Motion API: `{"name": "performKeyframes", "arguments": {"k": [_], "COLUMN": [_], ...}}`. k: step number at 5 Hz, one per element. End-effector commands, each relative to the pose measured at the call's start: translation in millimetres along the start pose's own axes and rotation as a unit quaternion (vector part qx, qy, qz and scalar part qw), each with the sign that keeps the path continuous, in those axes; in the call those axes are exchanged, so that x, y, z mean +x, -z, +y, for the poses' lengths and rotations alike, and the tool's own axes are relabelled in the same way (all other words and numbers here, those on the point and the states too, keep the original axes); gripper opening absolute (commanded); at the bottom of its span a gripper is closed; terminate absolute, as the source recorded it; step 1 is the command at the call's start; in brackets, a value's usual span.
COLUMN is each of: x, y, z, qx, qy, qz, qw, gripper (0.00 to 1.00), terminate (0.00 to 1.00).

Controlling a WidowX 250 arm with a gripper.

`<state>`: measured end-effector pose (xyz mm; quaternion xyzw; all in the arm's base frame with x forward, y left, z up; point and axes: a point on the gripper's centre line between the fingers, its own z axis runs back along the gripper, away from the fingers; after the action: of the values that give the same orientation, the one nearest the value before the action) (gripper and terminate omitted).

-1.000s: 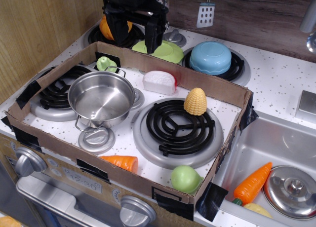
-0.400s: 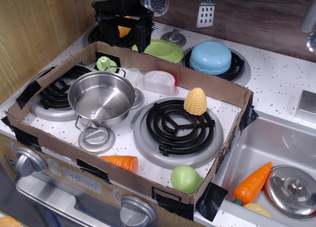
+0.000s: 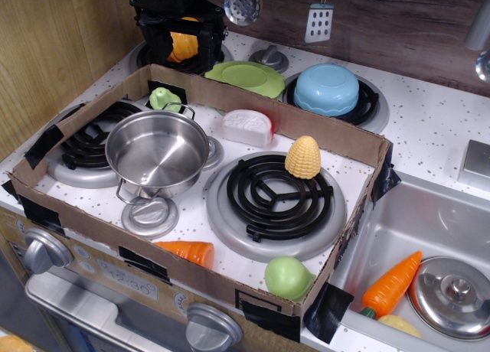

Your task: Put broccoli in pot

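The broccoli (image 3: 164, 99) is a small pale-green lumpy toy lying inside the cardboard box, at its back left corner, just behind the pot. The pot (image 3: 157, 151) is a shiny steel saucepan with wire loop handles, upright and empty on the white stovetop between the front burners. My black gripper (image 3: 178, 46) hangs open over the back left burner, behind the box wall and above the broccoli in the picture. An orange toy (image 3: 182, 44) shows between its fingers, not gripped.
A cardboard box wall (image 3: 253, 111) rings the front burners. Inside lie a white-red toy (image 3: 247, 127), a yellow corn (image 3: 303, 157), an orange carrot piece (image 3: 189, 252) and a round green fruit (image 3: 287, 277). Behind are a green plate (image 3: 245, 76) and a blue bowl (image 3: 327, 89). The sink at right holds a carrot (image 3: 390, 283) and a lid (image 3: 452, 294).
My gripper has moved left and back, from above the green plate to over the back left burner. Nothing else has moved.
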<state>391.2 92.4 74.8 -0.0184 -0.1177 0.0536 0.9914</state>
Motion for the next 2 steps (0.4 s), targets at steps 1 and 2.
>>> {"name": "performKeyframes", "arguments": {"k": [1,2], "x": [-1.8,-5.7], "y": [-8.4,-6.9], "z": [4.4,7.3], "qx": [0.019,0.022], "qy": [-0.007,-0.004], "qz": [-0.030,-0.025], "qw": [0.9993,0.9994], "gripper": [1.00,1.00], "terminate": [0.00,0.00]}}
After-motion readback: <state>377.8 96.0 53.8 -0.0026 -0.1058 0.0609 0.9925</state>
